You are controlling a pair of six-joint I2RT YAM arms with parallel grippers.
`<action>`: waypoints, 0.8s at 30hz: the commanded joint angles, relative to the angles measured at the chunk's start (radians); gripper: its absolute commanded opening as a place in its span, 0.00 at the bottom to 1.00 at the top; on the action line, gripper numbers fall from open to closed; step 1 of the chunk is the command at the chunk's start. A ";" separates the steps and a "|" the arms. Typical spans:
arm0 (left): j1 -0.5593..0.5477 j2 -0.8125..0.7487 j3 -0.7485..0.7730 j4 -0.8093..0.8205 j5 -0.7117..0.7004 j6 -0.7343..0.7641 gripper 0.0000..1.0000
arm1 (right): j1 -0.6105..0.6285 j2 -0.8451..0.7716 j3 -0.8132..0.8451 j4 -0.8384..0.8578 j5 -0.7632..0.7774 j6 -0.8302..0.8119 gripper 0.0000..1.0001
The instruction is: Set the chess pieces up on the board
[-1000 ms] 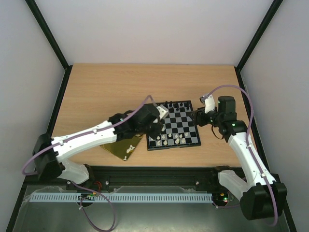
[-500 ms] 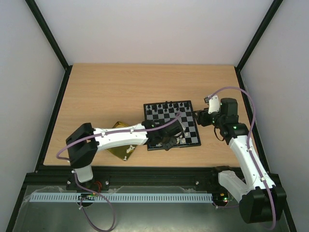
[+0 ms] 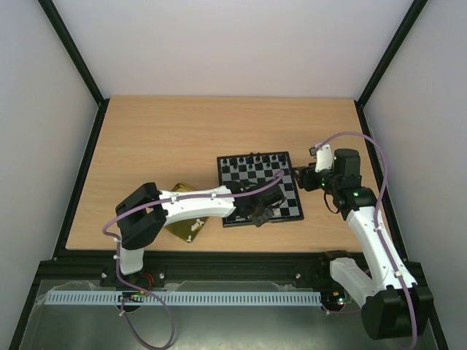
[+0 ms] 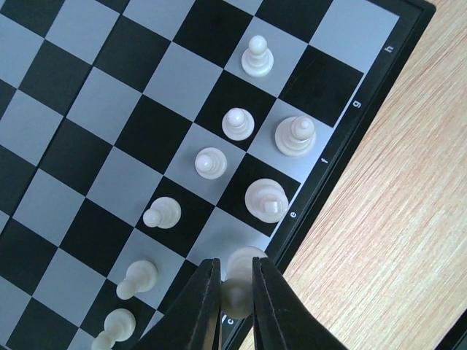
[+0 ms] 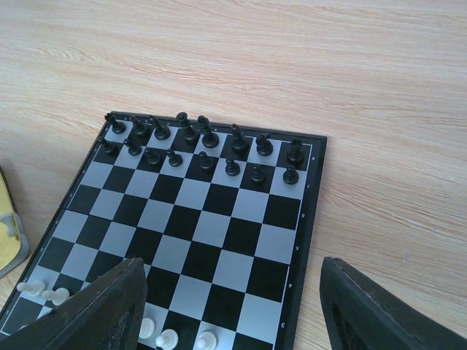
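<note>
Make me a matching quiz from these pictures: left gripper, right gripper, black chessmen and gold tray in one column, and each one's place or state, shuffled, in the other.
Column one
1. left gripper
2. right gripper
3. black chessmen
4. gold tray

Column two
A. wide open, holding nothing
B. lying left of the board
C. shut on a white chess piece
D. lined up in two rows along the board's far edge

Pairs: 1-C, 2-A, 3-D, 4-B

The wooden table (image 3: 160, 138) bears the board (image 3: 275, 179) and a gold tray (image 3: 184, 230).
</note>
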 commanded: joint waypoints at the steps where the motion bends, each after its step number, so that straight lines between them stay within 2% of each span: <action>1: -0.002 0.032 0.029 -0.009 -0.019 0.009 0.07 | -0.005 -0.009 -0.011 -0.002 -0.004 -0.007 0.67; 16: 0.028 0.063 0.024 -0.008 -0.008 -0.030 0.07 | -0.004 -0.008 -0.015 -0.005 -0.017 -0.013 0.67; 24: 0.030 0.077 0.026 -0.009 -0.010 -0.039 0.15 | -0.004 -0.007 -0.015 -0.007 -0.022 -0.016 0.67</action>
